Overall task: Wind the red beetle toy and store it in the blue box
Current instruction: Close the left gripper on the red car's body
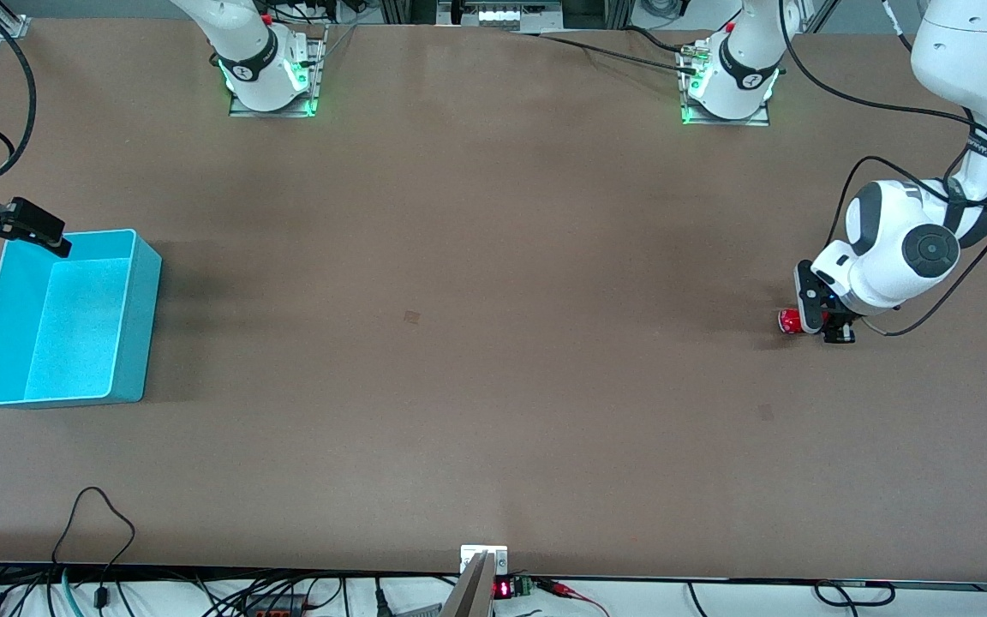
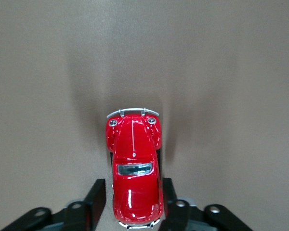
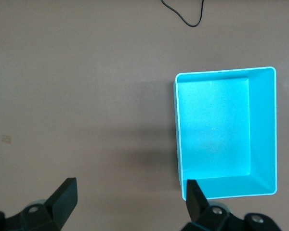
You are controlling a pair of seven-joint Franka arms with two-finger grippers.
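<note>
Nearest the front camera of the things on the table (image 1: 476, 343) is the blue box (image 1: 129, 330), an open-top bin of light turquoise plastic standing at the right arm's end of the brown surface. Nothing lies inside it, and no label or lettering shows on its walls or floor.

Well apart from the blue box, at the left arm's end of the table, sits the red beetle toy (image 2: 135, 175), a tiny glossy red car with silvery trim. It stands on the tabletop, about as far from the front camera as the box. Down at the table around it is the left gripper (image 2: 133, 202): in the left wrist view one dark finger (image 2: 96, 197) stands at each flank of the car's body, drawn in close, though whether they press on the paint cannot be told. No writing can be read on the toy.

Over the edge of the blue box farthest from the front camera hangs the right gripper (image 3: 130, 197), waiting, its fingers spread wide with nothing between them. A round emblem on each arm's base collar is too small to read.
</note>
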